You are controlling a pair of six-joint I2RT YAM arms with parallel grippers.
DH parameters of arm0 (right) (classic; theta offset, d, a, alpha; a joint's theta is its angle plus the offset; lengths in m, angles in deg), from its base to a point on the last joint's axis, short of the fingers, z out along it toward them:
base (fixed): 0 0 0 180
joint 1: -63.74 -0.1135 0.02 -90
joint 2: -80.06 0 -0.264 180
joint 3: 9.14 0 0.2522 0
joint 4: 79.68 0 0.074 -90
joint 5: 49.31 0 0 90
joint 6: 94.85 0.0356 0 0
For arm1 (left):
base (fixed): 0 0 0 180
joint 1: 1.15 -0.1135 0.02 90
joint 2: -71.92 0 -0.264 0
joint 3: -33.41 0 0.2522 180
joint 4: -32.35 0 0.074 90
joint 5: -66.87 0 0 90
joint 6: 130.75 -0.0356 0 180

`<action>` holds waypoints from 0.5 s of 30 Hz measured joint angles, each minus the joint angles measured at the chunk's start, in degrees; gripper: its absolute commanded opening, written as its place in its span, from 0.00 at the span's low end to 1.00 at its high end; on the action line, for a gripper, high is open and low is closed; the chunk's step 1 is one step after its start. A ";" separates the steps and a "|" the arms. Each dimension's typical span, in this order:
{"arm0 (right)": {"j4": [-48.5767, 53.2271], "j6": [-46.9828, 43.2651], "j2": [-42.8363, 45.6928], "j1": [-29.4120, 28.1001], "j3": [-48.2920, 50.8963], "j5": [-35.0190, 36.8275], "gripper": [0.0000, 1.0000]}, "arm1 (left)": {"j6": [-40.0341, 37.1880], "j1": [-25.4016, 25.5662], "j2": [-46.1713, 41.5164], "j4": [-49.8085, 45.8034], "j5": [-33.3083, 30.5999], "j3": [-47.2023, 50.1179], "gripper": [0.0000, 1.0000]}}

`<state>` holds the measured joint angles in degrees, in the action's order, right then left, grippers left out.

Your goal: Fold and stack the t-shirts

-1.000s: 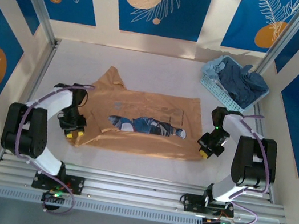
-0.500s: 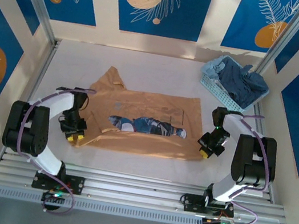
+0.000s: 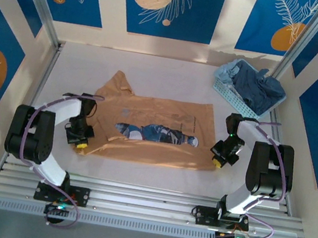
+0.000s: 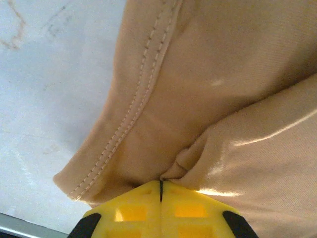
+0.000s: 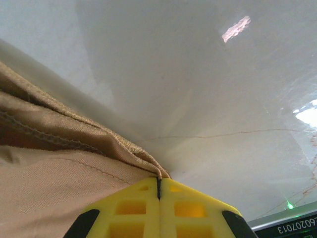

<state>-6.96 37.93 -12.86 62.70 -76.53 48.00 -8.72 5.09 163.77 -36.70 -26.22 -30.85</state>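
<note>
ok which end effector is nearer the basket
Right. The right end effector grips the tan shirt below the basket; the left end effector is across the shirt.

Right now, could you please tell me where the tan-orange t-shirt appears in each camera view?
Top external: the tan-orange t-shirt lies spread mid-table between the left claw and right claw.
Left wrist: centre and right, a fold pinched in the shut left claw.
Right wrist: lower left, its edge pinched in the shut right claw.
Shared landmark: the white table beside the cloth.
</note>
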 measured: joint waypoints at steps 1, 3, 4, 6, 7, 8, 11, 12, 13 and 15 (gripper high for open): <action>0.00 0.00 0.00 0.02 0.00 -0.02 0.00 | 0.02 0.00 -0.02 -0.04 -0.20 -0.02 0.01; 0.00 0.00 0.00 0.07 0.00 -0.02 0.00 | 0.02 0.02 -0.04 -0.63 -0.57 -0.33 0.01; 0.00 0.00 0.00 0.11 0.00 -0.02 0.00 | 0.00 0.02 -0.07 -1.07 -0.81 -0.66 0.02; 0.00 0.00 0.00 0.22 0.00 -0.02 0.00 | 0.00 0.02 -0.17 -1.66 -1.42 -1.33 0.05; 0.00 -0.02 -0.02 0.31 -0.02 -0.02 0.00 | 0.00 0.02 -0.24 -2.16 -1.68 -1.75 0.06; 0.00 -0.02 -0.13 0.37 -0.04 0.00 0.00 | -0.04 0.04 -0.28 -2.43 -1.90 -2.01 0.06; -0.04 -0.24 -0.68 0.50 -0.37 -0.02 0.00 | -0.35 0.04 -0.28 -3.28 -2.69 -2.82 0.09; -0.20 -0.31 -0.74 0.55 -0.39 0.00 0.00 | -0.66 0.04 -0.28 -3.61 -3.02 -2.99 0.10; -0.20 -0.44 -0.74 0.59 -0.39 -0.02 0.00 | -0.83 0.04 -0.28 -3.87 -3.15 -3.17 0.11; -0.24 -0.46 -0.74 0.68 -0.42 0.00 0.00 | -1.11 0.04 -0.26 -4.15 -3.43 -3.54 0.14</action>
<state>-7.20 37.47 -13.60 63.38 -76.94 48.00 -9.83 5.13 163.51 -40.85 -29.65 -34.40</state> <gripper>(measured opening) 0.066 0.118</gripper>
